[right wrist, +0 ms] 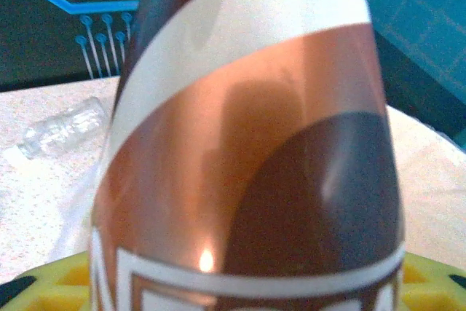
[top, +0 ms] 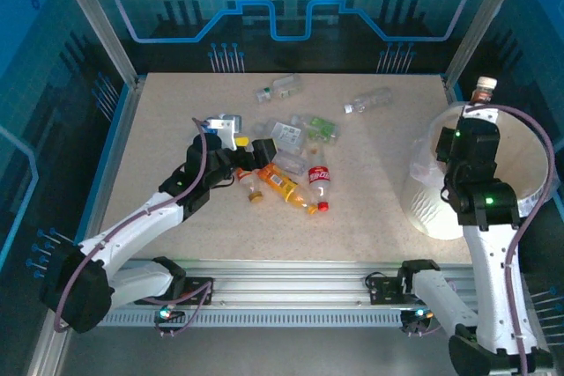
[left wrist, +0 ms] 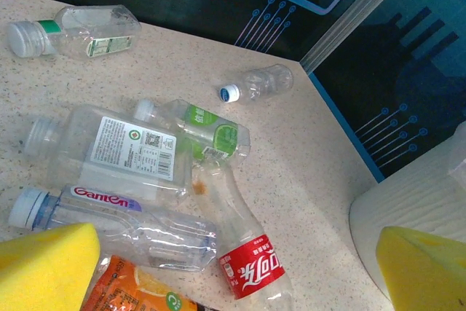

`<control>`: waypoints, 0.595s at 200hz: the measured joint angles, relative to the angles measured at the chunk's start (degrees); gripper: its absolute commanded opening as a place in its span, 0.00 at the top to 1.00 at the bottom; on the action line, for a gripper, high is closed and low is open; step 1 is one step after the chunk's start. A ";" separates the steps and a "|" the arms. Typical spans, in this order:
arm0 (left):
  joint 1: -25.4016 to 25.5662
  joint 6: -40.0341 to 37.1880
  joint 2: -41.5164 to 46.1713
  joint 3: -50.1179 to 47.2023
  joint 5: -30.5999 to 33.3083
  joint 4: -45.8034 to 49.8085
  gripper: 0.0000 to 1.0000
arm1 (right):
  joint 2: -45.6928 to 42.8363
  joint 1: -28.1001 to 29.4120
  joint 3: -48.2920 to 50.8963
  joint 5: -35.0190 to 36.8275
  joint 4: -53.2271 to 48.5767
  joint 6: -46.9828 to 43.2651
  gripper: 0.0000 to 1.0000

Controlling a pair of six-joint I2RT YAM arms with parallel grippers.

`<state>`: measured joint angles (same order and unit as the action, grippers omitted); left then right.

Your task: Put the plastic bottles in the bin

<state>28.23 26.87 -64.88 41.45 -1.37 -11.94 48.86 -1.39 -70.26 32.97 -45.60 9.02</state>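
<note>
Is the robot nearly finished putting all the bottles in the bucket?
Not nearly. Done: I cannot see inside the big round white bin, so no bottle counts for sure. In hand: the right tool is shut on a brown plastic bottle with a white and copper label, up by the bin's rim. Left: about nine plastic bottles lie on the speckled table, with the open left tool over them.

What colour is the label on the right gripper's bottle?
Copper, dark brown and white bands on the bottle's label; best in right wrist view.
</note>
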 measured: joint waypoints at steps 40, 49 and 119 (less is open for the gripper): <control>0.00 -0.04 -0.24 0.50 0.00 0.09 0.01 | 4.72 -12.44 -2.78 -4.76 -5.11 1.11 0.75; 0.00 -0.07 -0.57 1.03 0.00 0.13 0.01 | 5.55 -14.34 -3.08 -4.22 -6.51 1.22 0.75; 0.00 -0.24 -4.81 6.25 -2.01 1.62 0.01 | 9.64 -25.29 -3.69 -1.55 -11.41 1.25 0.67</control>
<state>28.23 26.63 -69.69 47.70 -3.38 -10.33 58.50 -26.68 -73.95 31.42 -57.01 10.26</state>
